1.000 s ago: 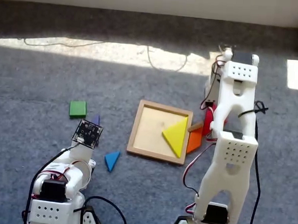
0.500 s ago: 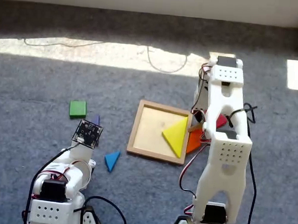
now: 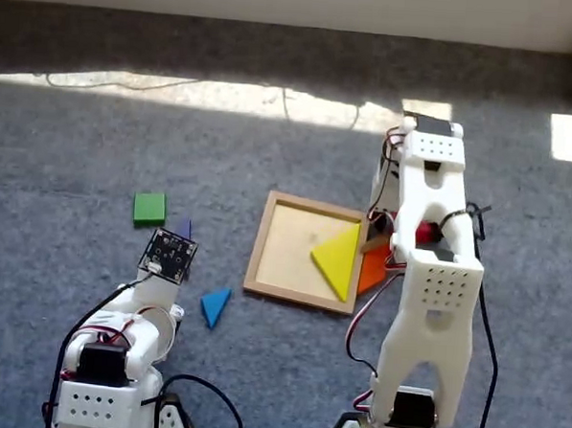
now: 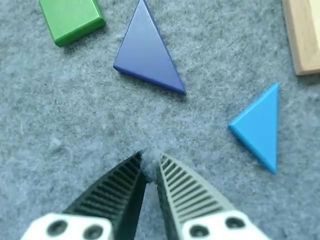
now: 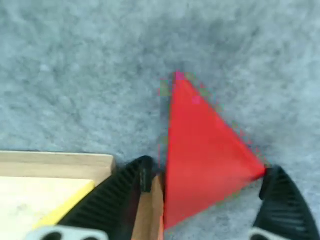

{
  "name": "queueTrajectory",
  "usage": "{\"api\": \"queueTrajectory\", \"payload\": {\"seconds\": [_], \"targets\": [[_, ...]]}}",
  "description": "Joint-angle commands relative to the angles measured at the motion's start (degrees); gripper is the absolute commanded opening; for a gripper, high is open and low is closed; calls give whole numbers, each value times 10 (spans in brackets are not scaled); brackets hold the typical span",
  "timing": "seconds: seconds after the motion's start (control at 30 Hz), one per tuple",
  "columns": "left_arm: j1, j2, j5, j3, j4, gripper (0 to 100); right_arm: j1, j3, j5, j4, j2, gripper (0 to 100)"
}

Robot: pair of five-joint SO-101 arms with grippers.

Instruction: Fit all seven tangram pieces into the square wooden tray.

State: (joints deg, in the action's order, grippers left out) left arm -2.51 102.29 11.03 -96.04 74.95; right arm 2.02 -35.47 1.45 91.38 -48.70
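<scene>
The right gripper [image 5: 207, 172] holds its fingers spread either side of the red triangle [image 5: 205, 145], which lies on the carpet [image 5: 75, 60] just beside the tray [image 5: 55, 159] corner (yellow triangle [image 3: 339, 257] already inside). The grasp seems in hand; next comes pinching and lifting. The left gripper [image 4: 150, 162] hangs, fingers nearly pressed together.

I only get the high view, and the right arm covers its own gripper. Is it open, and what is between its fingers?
Observer: Open; the right gripper straddles the red triangle, which lies on the carpet beside the tray corner.
Operator: And the left gripper?
Observer: The left gripper is shut, empty, over bare carpet.
Operator: What is that dark sliver by its camera?
Observer: A whole dark blue triangle, lying flat near the green square.
</scene>
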Motion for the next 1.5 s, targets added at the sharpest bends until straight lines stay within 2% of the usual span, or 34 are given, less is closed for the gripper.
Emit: {"api": "queueTrajectory", "payload": {"seconds": [0.0, 0.1, 0.3, 0.7, 0.9, 1.03, 1.33, 1.47], "targets": [[-7, 7, -1, -12, 2, 6, -10, -2, 1, -2, 1, 245], [-7, 7, -1, -12, 2, 6, -10, -2, -6, -2, 2, 210], [-7, 7, -1, -12, 2, 6, -10, -3, -68, 25, 42, 123], [-7, 7, -1, -12, 2, 6, -10, 3, -99, 55, 155, 115], [-7, 7, -1, -12, 2, 6, -7, 3, -99, 50, 155, 60], [-7, 7, -1, -12, 2, 6, 5, -2, -99, 50, 155, 118], [-7, 7, -1, -12, 2, 6, 43, -1, -100, 49, 124, 380], [-7, 7, -1, -12, 2, 6, 42, -5, -100, 30, 65, 394]]}}
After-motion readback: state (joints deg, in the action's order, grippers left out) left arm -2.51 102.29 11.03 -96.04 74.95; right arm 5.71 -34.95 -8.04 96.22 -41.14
